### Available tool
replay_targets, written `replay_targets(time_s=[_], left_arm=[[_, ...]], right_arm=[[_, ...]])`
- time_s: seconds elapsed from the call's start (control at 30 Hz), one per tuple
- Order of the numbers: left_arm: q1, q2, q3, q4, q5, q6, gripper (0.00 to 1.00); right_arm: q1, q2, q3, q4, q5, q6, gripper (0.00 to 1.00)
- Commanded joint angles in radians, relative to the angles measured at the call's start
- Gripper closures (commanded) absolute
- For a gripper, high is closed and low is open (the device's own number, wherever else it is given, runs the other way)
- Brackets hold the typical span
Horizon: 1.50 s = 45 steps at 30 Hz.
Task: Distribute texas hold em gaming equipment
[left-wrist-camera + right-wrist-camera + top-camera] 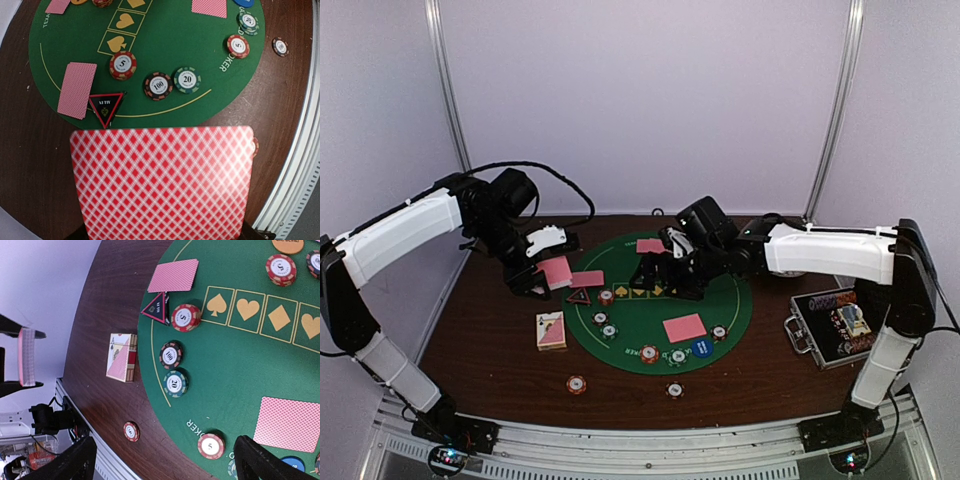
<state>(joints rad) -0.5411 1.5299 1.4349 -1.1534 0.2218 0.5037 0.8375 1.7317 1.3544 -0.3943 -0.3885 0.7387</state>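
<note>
My left gripper (542, 272) is clenched on 1 deck of pink-backed cards (165, 180). The deck is lifted off the table (480, 340), over the wood just left of the green mat (725, 300). In the left wrist view it fills the lower half of the frame.

Past its far edge I see the triangle marker (105, 107) on the mat's rim, at the corner of a face-down card (77, 90). To the right of the marker are 3 chips in a loose row: the 5 chip (123, 65), the 100 chip (158, 85) and the 20 chip (187, 79). The last 2 sit just beside each other.

My right gripper (165, 465) hovers over the mat with its jaws spread wide and nothing between them.

There are 2 more cards on the mat, the far card (650, 245) and the near card (684, 328). The blue button (700, 347) is just beside the near card.

The card box (551, 330) lies on the wood left of the mat. 2 stray chips sit off the mat toward the front edge. The black case (835, 325) lies at the far right.
</note>
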Motion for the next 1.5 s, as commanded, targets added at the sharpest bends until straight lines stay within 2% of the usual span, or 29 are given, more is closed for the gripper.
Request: replay_targets(time_s=[0.0, 0.13, 0.23, 0.3, 0.43, 0.67, 0.87, 1.47], left_arm=[[0.009, -0.035, 0.033, 0.002, 0.003, 0.015, 1.00], [0.010, -0.040, 0.032, 0.003, 0.006, 0.012, 1.00], [0.010, -0.051, 0.021, 0.002, -0.002, 0.015, 1.00], [0.013, -0.055, 0.016, 0.007, 0.001, 0.014, 1.00], [0.013, -0.060, 0.014, 0.012, 0.016, 0.010, 1.00], [0.014, -0.065, 0.010, 0.017, 0.019, 0.016, 1.00], [0.014, -0.060, 0.012, 0.018, 0.032, 0.018, 1.00], [0.013, -0.045, 0.016, 0.017, 0.054, 0.018, 1.00]], right_arm=[[0.053, -0.007, 0.045, 0.010, 0.207, 0.102, 0.01], [0.083, -0.057, 0.014, 0.040, 0.269, 0.138, 0.01], [0.069, -0.097, -0.069, 0.134, 0.223, 0.204, 0.01], [0.052, -0.089, -0.096, 0.222, 0.137, 0.215, 0.01], [0.054, -0.007, 0.060, 0.099, 0.080, 0.111, 0.02], [0.050, 0.123, 0.169, 0.187, -0.150, 0.061, 0.11], [0.052, 0.210, 0.229, 0.296, -0.330, 0.080, 0.12], [0.054, 0.391, 0.413, 0.363, -0.476, 0.132, 0.12]])
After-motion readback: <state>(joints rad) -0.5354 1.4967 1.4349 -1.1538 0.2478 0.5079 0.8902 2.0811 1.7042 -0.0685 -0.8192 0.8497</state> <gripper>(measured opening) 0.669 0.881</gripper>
